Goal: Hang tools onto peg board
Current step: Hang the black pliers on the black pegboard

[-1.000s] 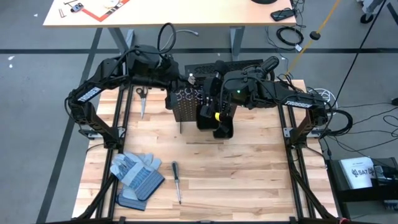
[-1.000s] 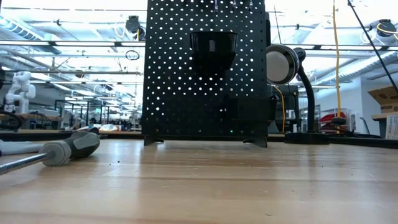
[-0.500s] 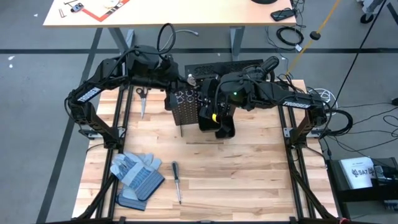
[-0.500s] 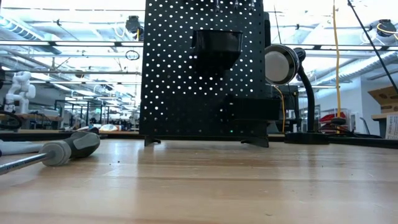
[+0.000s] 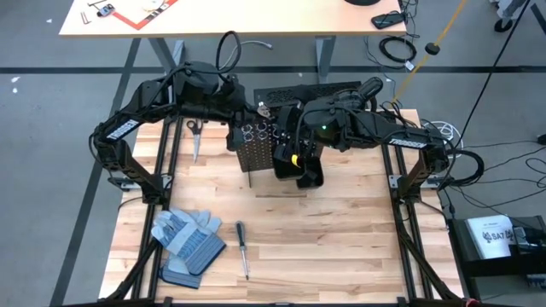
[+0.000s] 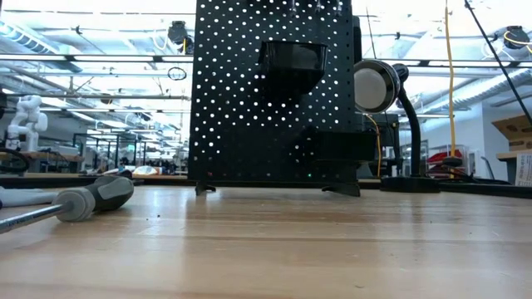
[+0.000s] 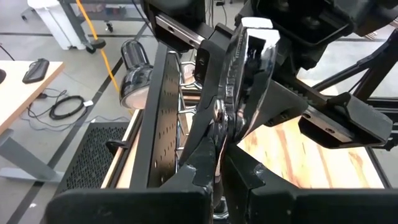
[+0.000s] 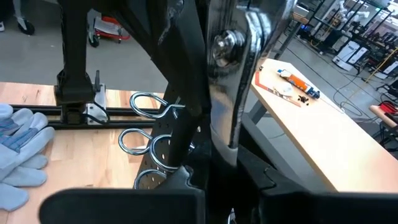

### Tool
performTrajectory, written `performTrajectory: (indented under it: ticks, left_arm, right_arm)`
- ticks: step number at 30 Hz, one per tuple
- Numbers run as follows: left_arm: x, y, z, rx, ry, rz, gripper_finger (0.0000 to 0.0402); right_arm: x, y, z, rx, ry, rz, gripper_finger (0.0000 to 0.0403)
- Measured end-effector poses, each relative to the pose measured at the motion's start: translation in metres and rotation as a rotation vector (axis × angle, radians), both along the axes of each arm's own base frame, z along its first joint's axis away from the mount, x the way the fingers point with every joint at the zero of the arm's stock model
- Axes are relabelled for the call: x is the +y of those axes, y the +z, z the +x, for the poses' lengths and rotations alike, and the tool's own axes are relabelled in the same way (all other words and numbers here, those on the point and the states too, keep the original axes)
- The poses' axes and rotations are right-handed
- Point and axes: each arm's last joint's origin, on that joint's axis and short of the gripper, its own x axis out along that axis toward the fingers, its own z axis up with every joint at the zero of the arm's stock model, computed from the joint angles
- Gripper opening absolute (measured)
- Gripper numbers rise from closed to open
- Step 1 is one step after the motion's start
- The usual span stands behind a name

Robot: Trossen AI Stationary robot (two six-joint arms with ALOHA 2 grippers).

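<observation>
The peg board (image 5: 254, 145) stands upright at the table's middle, silver ring holders (image 8: 146, 102) along its top and a black bin (image 6: 289, 62) on its face. Pliers (image 7: 239, 81) with a silver pivot bolt (image 7: 217, 112) hang in the air just above the rings. My left gripper (image 5: 260, 109) and my right gripper (image 5: 286, 119) are each shut on one end of them. A thin screwdriver (image 5: 242, 249) lies flat on the near part of the table. My left gripper pinches the pliers between its two fingers just below the pivot bolt (image 7: 216, 146), coming from the table's left and slanting down. The pliers are lifted clear, above the board's rings. My right gripper holds the opposite end (image 8: 233, 137) between its fingers, coming from the table's right; the silver shank runs away from the fingers toward the pivot (image 8: 225, 40).
Grey-and-blue gloves (image 5: 183, 243) lie at the near left beside the screwdriver. Scissors (image 5: 194, 136) lie at the far left. A desk lamp (image 6: 378, 87) stands behind the board on the right. Bare wood lies in front of the board.
The peg board has rocked slightly on its feet; its bin shows at a different angle in the low view. Both grippers stay at the board's top with the pliers.
</observation>
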Motion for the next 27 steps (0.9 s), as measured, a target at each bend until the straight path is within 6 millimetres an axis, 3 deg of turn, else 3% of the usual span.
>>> performTrajectory:
  ticks: [11,19,27]
  left_arm:
    - [0.000,0.003,0.001,-0.030,0.001,0.001,0.0019]
    - [-0.001,0.006,0.003,-0.074,0.004,-0.006,0.0109]
    - [-0.005,0.017,-0.001,-0.154,0.000,0.023,0.0126]
  right_arm:
    - [0.003,0.003,0.002,-0.029,0.000,-0.015,0.0026]
    - [0.003,0.000,0.005,-0.014,0.018,-0.034,0.0025]
    - [0.003,0.000,0.004,-0.014,0.015,-0.024,0.0025]
